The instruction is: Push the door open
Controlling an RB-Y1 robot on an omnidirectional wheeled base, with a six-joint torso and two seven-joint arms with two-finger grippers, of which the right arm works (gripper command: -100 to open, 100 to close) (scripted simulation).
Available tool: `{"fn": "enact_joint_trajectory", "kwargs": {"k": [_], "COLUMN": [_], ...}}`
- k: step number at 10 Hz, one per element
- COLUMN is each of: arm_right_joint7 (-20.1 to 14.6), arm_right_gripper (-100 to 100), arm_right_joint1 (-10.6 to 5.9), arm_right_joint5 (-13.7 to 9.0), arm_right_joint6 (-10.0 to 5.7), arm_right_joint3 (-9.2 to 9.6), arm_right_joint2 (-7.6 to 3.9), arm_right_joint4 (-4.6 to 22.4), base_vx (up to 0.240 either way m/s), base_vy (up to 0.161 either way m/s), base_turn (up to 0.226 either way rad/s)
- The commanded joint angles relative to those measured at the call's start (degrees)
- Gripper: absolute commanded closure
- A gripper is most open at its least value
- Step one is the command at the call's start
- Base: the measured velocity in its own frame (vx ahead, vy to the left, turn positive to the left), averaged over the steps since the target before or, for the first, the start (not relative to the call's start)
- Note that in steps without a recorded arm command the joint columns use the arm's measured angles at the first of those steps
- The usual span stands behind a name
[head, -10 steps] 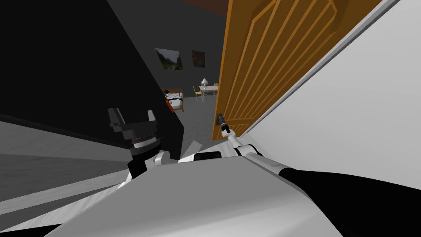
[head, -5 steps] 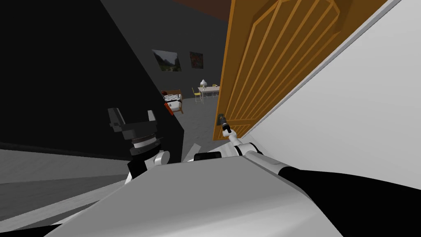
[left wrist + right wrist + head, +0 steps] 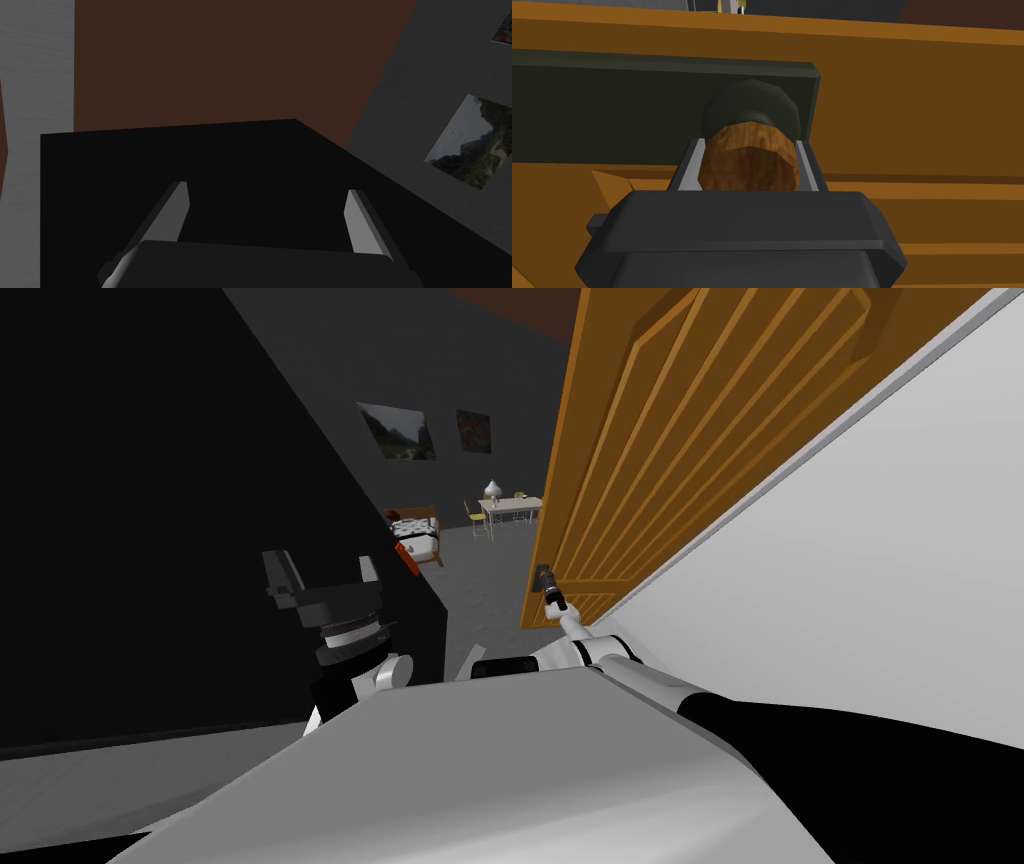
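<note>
The orange panelled door (image 3: pixel 690 428) stood ajar, angled off the white wall (image 3: pixel 900 588) beside it. At the door's free edge the right gripper (image 3: pixel 751 145) pressed both fingers against the sides of the brown knob (image 3: pixel 747 167), which sat on a dark plate (image 3: pixel 612 115) fixed to the door. The left gripper (image 3: pixel 267 195) hung well apart from the door, its fingers spread wide and holding nothing.
</note>
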Motion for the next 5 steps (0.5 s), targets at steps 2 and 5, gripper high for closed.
{"fn": "enact_joint_trajectory", "kwargs": {"k": [2, 5], "arm_right_joint7": [0.9, 1.7], "arm_right_gripper": [100, 100], "arm_right_joint1": [0.77, 0.86], "arm_right_joint5": [-0.6, -1.1], "arm_right_joint6": [0.65, 0.75], "arm_right_joint3": [-2.01, -3.71], "arm_right_joint2": [-0.87, -1.35], "arm_right_joint4": [-1.3, -1.0], "base_vx": [0.170, 0.190], "base_vy": [0.118, 0.146], "base_turn": [-0.068, -0.077]}}
